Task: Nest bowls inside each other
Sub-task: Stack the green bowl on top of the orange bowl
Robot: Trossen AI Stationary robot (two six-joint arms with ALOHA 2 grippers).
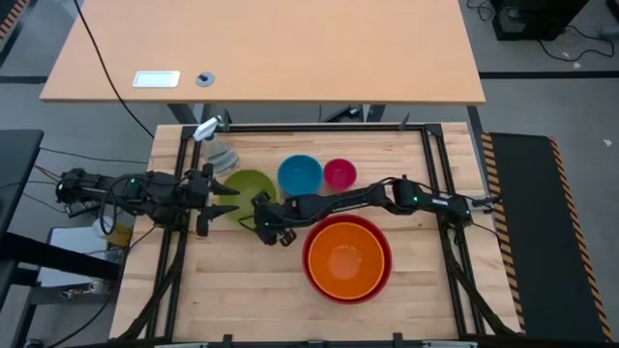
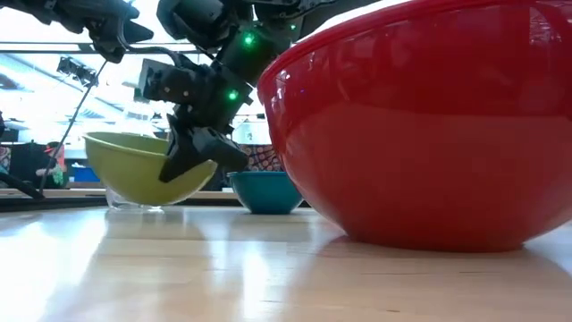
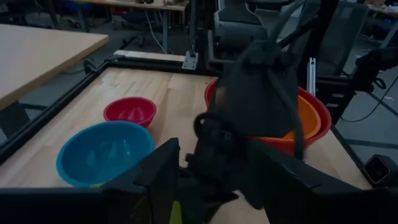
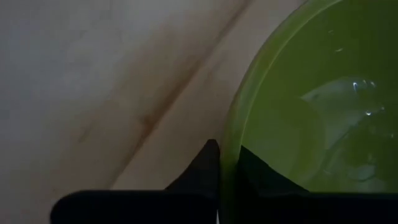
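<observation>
The lime green bowl (image 1: 247, 187) is held tilted just off the table at mid left. My right gripper (image 1: 259, 206) reaches across from the right and is shut on its rim. The blue bowl (image 1: 300, 174) and the small pink bowl (image 1: 339, 174) stand side by side behind my right arm. The orange bowl (image 1: 346, 254) lies inside the big red bowl (image 1: 384, 280) at the near middle. My left gripper (image 1: 224, 193) stands open at the green bowl's left side, above the table, with nothing between its fingers. My right gripper pinches the green bowl's rim (image 4: 229, 146) on its near right side, one finger (image 4: 205, 169) outside the wall and the other (image 4: 264, 171) inside. The fingers slant down from the table's right. In the low view the bowl (image 2: 134, 165) hangs tilted a little above the table top.
A clear spray bottle (image 1: 215, 138) stands at the far left, just behind the green bowl. A black frame rail (image 1: 319, 127) runs round the table. In the low view the red bowl (image 2: 429, 125) fills the right half.
</observation>
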